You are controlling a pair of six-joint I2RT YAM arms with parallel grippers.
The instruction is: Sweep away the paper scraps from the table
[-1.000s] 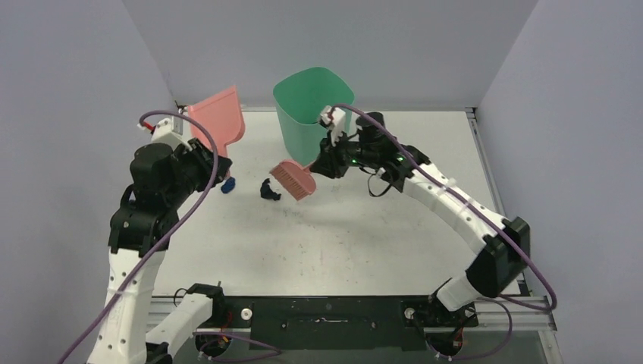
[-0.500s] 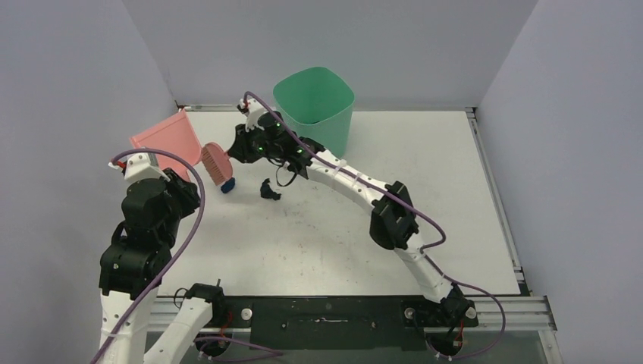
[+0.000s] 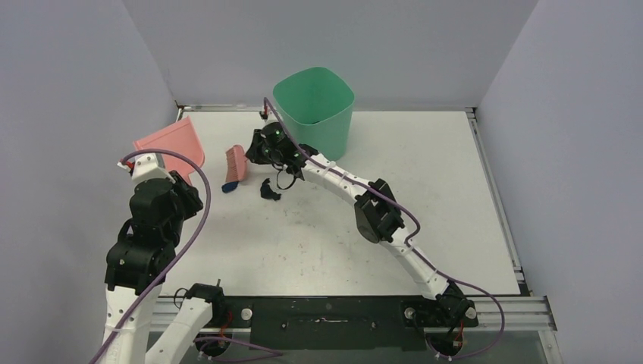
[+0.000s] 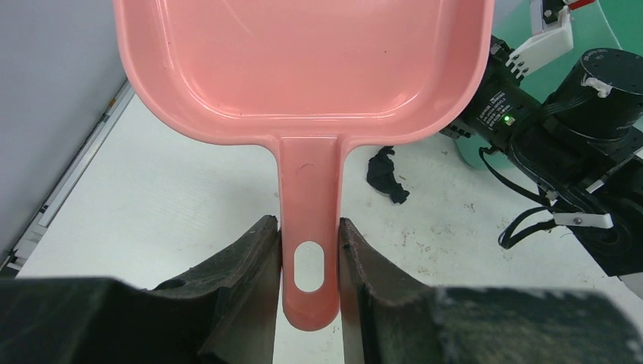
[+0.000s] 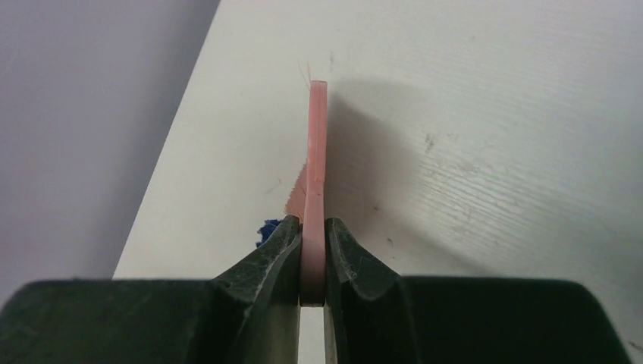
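Paper scraps [image 3: 269,189]: only two in sight, both on the white counter [image 3: 432,189], in the upper-left part of the overhead frame. Dark blue scrap [image 3: 229,186]: at the lower end of the pink hand brush [image 3: 236,162], touching it or just beside it; cannot tell which. In the right wrist view, peeks out low and left of centre, tucked against the brush and partly hidden by a finger. Black scrap [image 4: 387,174]: just right of the blue one overhead, apart from the brush, lying free; right of centre in the left wrist view, below the dustpan's rim. Right end effector [image 5: 313,227]: clenched on the brush, seen edge-on between the two fingers, with the arm reaching from the lower right of the overhead frame to a spot just left of the green bin [image 3: 313,106]. Left end effector [image 4: 308,227]: clenched on the handle of the pink dustpan [image 4: 303,61], one finger pressing each side at the hanging hole. Dustpan at far upper left overhead, close to the grey wall [image 3: 76,114], left of the brush and apart from both scraps, pan end toward the top of the frame; held above the counter.
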